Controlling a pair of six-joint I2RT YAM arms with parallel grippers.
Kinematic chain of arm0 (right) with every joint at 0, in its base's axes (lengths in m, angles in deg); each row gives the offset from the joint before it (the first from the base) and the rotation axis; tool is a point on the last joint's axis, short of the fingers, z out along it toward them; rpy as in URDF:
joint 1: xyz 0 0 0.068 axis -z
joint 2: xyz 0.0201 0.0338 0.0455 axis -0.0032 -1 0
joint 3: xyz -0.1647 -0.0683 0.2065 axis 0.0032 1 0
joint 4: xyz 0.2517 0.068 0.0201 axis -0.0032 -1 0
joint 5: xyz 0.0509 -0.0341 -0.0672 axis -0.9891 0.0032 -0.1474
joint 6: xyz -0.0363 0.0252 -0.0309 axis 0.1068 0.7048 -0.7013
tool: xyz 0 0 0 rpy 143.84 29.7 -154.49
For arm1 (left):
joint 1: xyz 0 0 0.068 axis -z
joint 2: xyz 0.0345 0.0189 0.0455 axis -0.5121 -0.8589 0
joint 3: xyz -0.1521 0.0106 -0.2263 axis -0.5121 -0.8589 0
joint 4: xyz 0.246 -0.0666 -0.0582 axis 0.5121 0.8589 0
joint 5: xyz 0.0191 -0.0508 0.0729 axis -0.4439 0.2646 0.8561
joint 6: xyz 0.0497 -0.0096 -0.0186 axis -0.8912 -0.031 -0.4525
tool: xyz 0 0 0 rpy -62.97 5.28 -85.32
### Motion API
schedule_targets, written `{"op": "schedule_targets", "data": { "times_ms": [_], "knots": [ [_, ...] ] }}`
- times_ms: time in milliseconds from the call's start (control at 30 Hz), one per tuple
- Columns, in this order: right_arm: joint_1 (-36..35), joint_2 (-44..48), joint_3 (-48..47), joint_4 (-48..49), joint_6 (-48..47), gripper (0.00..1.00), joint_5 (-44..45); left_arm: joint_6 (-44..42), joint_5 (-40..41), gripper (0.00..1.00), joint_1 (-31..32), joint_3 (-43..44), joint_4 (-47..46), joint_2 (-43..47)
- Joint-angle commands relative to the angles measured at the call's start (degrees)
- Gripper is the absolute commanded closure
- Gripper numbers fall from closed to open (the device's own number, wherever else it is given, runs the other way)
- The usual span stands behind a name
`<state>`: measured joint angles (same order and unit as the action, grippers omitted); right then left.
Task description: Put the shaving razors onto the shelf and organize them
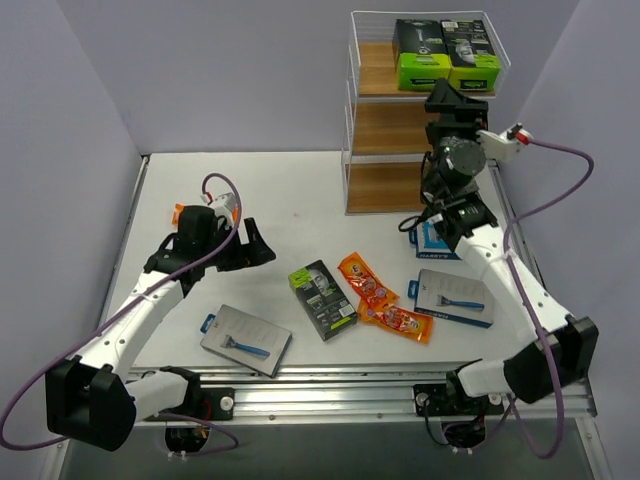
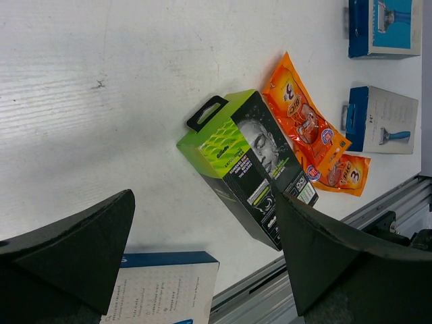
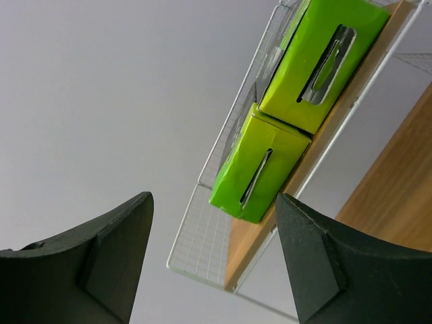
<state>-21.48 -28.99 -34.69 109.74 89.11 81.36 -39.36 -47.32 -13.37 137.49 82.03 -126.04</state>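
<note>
Lowest in the overhead view, by the arm bases, a flat grey card [image 1: 246, 341] showing a blue razor lies at lower left on the surface [image 1: 300, 195]. Just past it, mid-frame, a black-and-lime box [image 1: 322, 298] lies flat and aslant. The orange packets [image 1: 385, 300] lie close on its right, and another grey card [image 1: 455, 300] lies further right. A blue card [image 1: 436, 245] shows partly under the right arm.

The left gripper [image 1: 257, 244] hangs at centre left, jaws wide apart and empty, facing the lying box.

At the upper right stands the shelf [image 1: 385, 128], with two black-and-lime boxes [image 1: 445, 52] side by side on its top tier. The right gripper [image 3: 212, 206] is up at that tier. Its jaws are apart with nothing between them, close before the boxes' green ends.

The step in hand looks like getting the right gripper clear of the top tier. It should draw straight back from the boxes with the jaws wide, touching neither the green ends nor the wire rail, so the pair stays square.

The lying box probably belongs beside them. The left wrist would need to turn to match its slant and straddle its narrow sides. The cards and packets are thin and will likely need an edge to pinch.
</note>
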Motion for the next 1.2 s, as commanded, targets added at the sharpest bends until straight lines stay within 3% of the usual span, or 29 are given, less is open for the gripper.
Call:
{"op": "schedule_targets", "data": {
  "times_ms": [0,167,400,533,767,967,1167],
  "knots": [
    [0.03,8.52,5.38,-1.01,0.29,0.32,-2.49,-1.57,1.56,0.06,-0.91,3.01,0.09,1.92],
    [-0.5,14.96,11.72,-6.55,-1.8,0.32,-10.83,-2.71,3.32,0.06,-1.87,3.88,1.15,2.62],
    [-1.37,20.14,17.88,-21.56,-8.14,0.29,-27.36,-3.59,6.83,0.06,-1.96,3.71,1.67,4.38],
    [-2.17,24.36,26.74,-22.21,-10.78,0.28,-38.49,-3.86,7.27,0.06,-2.05,3.8,1.68,3.94],
    [-4.18,31.66,41.51,-23.43,-12.1,0.32,-49.41,-3.16,5.87,0.06,-1.09,2.57,0.54,2.19],
    [-7.17,29.91,46.62,-22.82,-11.48,0.35,-53.56,-2.28,6.22,0.06,4.26,2.83,1.06,-2.99],
    [-13.76,25.78,47.94,-22.12,-12.72,0.4,-51.46,1.58,4.55,0.06,7.61,2.48,0.36,-7.83]
  ]
}}
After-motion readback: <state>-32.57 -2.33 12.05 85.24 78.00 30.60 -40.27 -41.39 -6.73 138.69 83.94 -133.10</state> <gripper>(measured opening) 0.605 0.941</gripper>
